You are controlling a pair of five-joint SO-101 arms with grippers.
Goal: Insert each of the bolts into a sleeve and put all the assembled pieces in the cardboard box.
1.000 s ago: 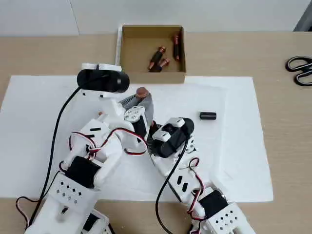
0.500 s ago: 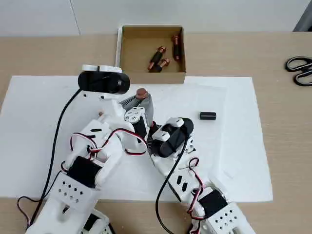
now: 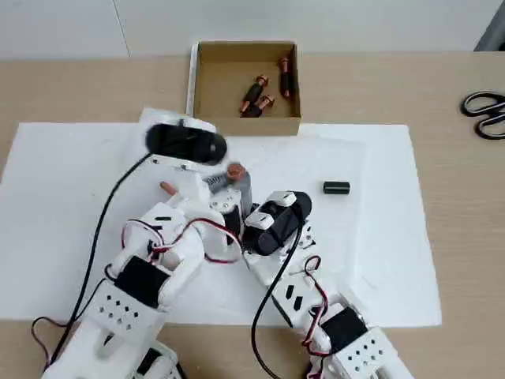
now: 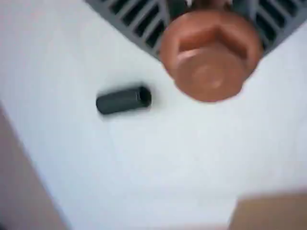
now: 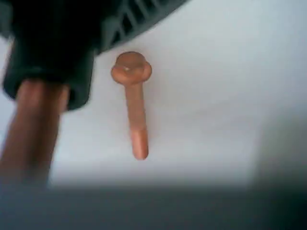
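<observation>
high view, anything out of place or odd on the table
Only the scissors at the right edge of the table, off the white sheet, seem foreign to the task. Nothing looks spilled or damaged.

Table (image 3: 79, 87) — white sheet (image 3: 55, 197), cardboard box (image 3: 245, 124), scissors (image 3: 485, 110).

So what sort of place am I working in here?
Likely a lab or workshop bench: a wooden table under a white sheet, a cardboard box of parts, scissors at the side.
</observation>
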